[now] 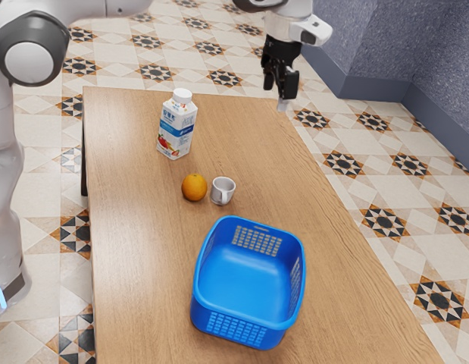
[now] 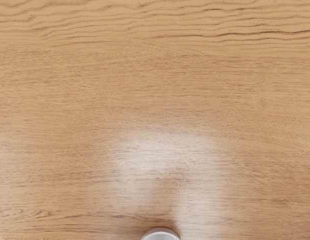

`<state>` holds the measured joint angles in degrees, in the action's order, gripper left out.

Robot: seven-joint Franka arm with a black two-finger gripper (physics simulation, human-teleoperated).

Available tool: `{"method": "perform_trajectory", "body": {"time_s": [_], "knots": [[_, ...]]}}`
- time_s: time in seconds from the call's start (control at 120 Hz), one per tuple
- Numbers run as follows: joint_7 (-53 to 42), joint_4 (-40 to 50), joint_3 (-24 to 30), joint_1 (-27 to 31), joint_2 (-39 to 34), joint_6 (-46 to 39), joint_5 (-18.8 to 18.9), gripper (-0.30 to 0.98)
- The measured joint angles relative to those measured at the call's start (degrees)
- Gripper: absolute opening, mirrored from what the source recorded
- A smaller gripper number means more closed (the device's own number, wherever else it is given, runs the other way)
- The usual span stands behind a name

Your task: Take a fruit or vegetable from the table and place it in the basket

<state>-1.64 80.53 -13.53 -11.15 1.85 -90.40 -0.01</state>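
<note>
The hand [image 1: 281,86] is seen raised near the table's [image 1: 136,227] far corner, well apart from the orange [image 1: 194,187], fingers pointed down and set wide. The orange is seen on the table, beside the white cup [image 1: 222,190] and outside the blue basket [image 1: 249,284].

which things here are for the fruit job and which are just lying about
For the job:
- orange
- blue basket

Just lying about:
- carton
- white cup

Too small to identify: pale thing under the gripper
</note>
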Motion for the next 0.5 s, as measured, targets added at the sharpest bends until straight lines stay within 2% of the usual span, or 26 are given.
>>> {"method": "perform_trajectory", "body": {"time_s": [0.283, 0.5], "knots": [[-1.4, -0.2, -0.2, 6.1, 0.0, -0.4, 0.1, 0.69], [-2.1, -1.4, -0.2, 5.6, 0.4, 0.7, 0.2, 0.69]]}}
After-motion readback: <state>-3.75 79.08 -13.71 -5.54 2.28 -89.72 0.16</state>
